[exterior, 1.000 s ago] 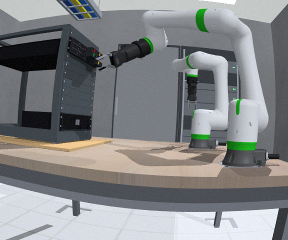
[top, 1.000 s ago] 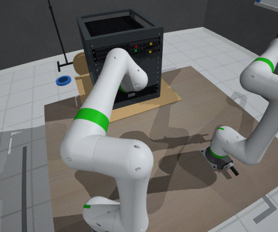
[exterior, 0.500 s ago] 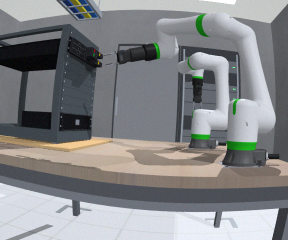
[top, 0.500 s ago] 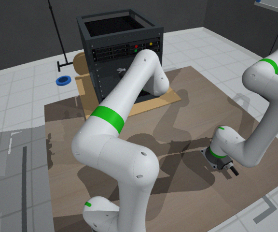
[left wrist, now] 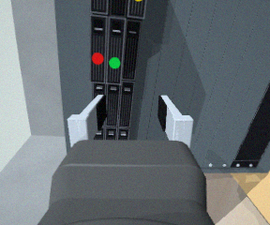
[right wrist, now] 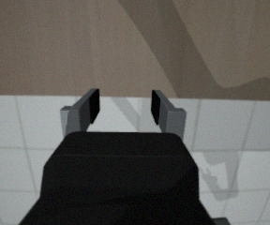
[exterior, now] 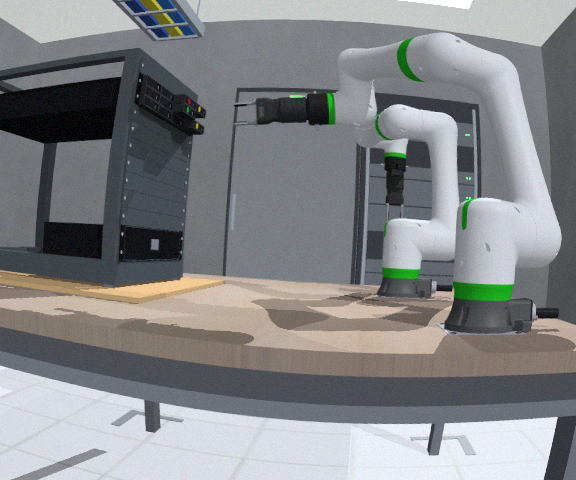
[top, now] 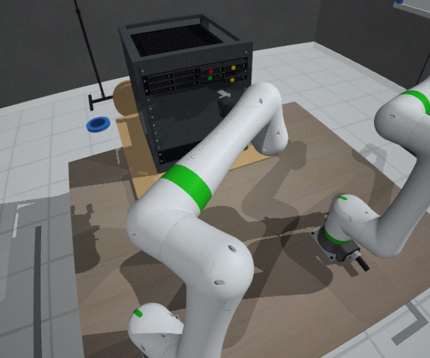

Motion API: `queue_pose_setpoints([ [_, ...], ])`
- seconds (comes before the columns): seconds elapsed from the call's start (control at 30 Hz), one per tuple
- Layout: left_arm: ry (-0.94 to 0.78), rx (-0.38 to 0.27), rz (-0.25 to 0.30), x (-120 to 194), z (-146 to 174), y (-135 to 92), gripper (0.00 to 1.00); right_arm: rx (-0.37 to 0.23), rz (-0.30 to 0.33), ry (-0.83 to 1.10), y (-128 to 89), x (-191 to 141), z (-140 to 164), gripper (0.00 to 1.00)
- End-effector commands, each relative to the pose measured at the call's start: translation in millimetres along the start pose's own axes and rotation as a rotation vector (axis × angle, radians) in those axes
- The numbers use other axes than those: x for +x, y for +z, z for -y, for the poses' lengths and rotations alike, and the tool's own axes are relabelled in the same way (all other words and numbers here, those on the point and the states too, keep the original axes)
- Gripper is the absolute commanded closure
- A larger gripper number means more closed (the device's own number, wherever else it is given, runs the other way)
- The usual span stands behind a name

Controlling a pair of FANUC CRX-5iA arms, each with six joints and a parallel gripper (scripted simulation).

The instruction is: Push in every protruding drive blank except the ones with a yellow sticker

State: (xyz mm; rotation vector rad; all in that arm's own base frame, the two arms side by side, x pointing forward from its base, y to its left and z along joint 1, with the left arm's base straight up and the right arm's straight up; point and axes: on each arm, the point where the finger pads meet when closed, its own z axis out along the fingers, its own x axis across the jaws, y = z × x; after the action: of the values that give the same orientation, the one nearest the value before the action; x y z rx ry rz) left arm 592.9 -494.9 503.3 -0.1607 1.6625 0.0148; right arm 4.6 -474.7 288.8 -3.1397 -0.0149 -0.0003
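Note:
The dark rack stands upright. High on its front, a red-stickered blank and a green-stickered blank stick out. An upper yellow-stickered blank and a lower yellow-stickered blank also stick out. My left gripper is open and empty, facing the rack front with a gap. My right gripper is open and empty, pointing down, far from the rack. Exact blank depths are unclear.
The rack stands on a light wooden board on the brown table. Plain blanks without stickers fill the left bays. The left arm reaches across in front of the rack. A blue ring lies on the floor.

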Motion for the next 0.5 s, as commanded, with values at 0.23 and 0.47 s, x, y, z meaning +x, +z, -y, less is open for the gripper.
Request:
queue_pose_setpoints([
  [0.23, 0.067, 0.109, 0.070, -13, 56, -34, 0.00, -0.002, 0.000, 0.000, -1, 0, 0, 0.00],
  [0.47, 0.083, 0.134, 0.087, -16, 69, -43, 0.00, -0.002, 0.000, 0.000, -1, 0, 0, 0.00],
])
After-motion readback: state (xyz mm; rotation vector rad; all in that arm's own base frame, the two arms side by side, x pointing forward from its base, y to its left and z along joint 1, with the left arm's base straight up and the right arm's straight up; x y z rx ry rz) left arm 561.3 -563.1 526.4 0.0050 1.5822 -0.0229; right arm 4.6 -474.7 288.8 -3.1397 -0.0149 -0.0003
